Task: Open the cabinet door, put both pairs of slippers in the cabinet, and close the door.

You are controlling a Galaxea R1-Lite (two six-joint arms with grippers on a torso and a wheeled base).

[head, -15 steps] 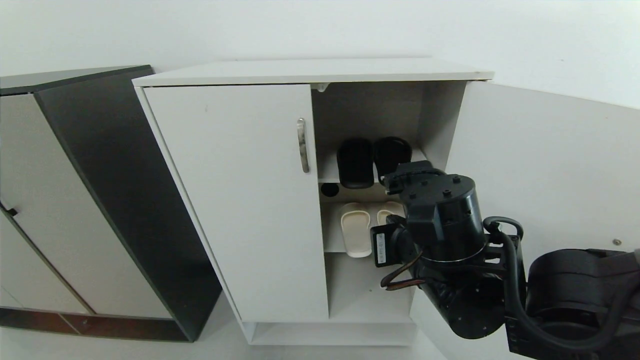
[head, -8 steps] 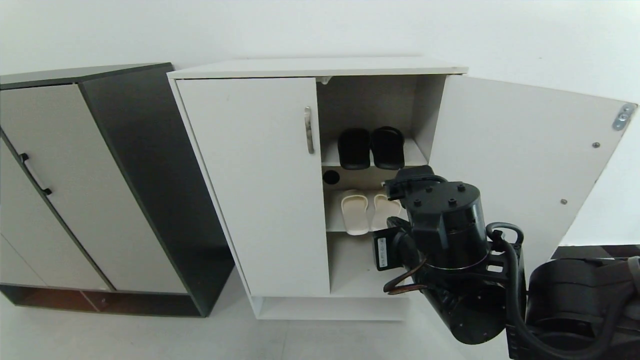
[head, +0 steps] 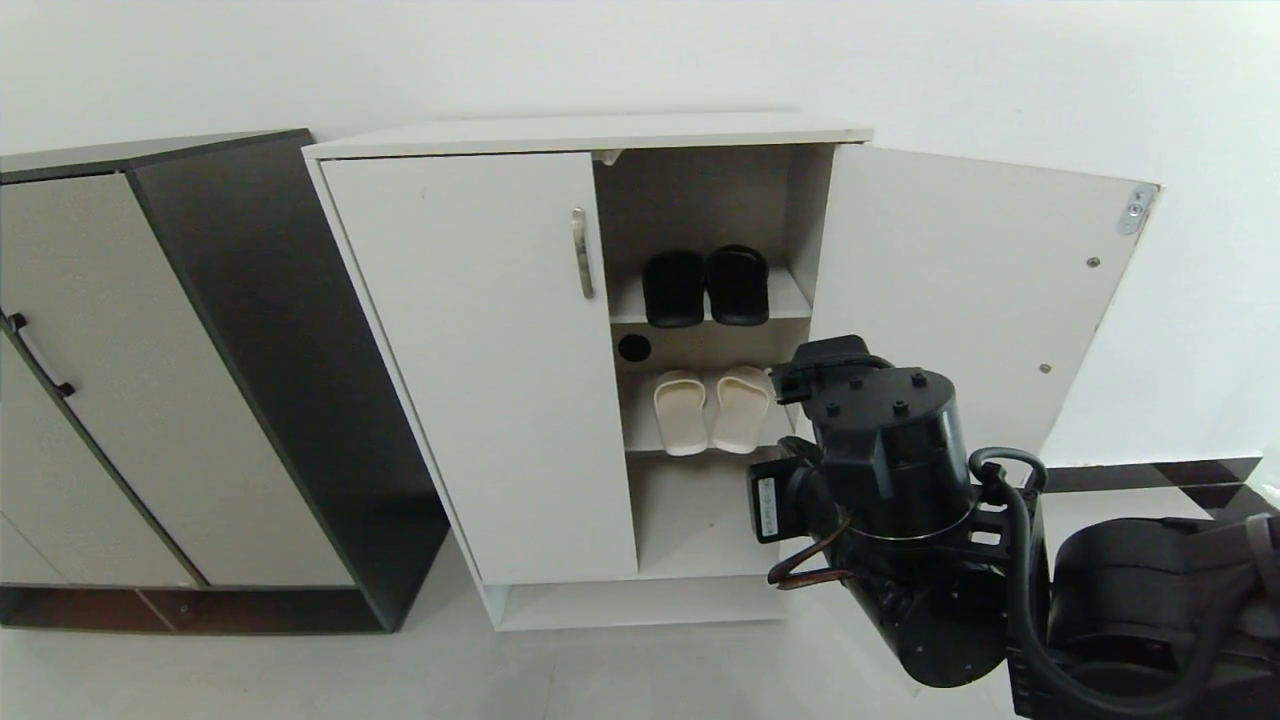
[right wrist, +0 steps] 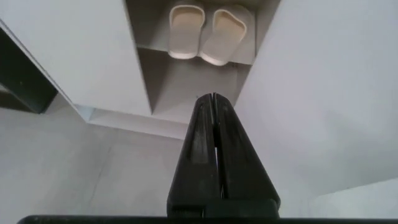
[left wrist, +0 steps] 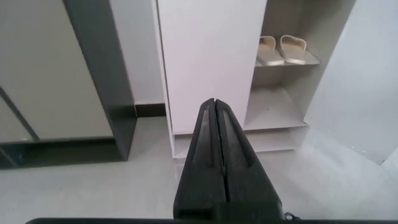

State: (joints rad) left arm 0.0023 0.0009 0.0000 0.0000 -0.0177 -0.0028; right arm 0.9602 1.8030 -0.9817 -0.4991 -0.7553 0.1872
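Your right gripper (right wrist: 214, 99) is clamped shut on nothing, beside the open cabinet door (head: 960, 300). The white slippers (right wrist: 186, 23) lie on the shelf ahead of it, black slippers (head: 673, 288) a shelf higher. Left gripper (left wrist: 214, 103) likewise closed, empty.

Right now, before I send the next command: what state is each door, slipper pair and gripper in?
right door, open, swung wide to the robot's right
left door, shut
black slippers, side by side on the upper shelf inside
white slippers, side by side on the middle shelf inside
left gripper, shut, holding nothing
right gripper, shut, holding nothing
dark cabinet, door shut
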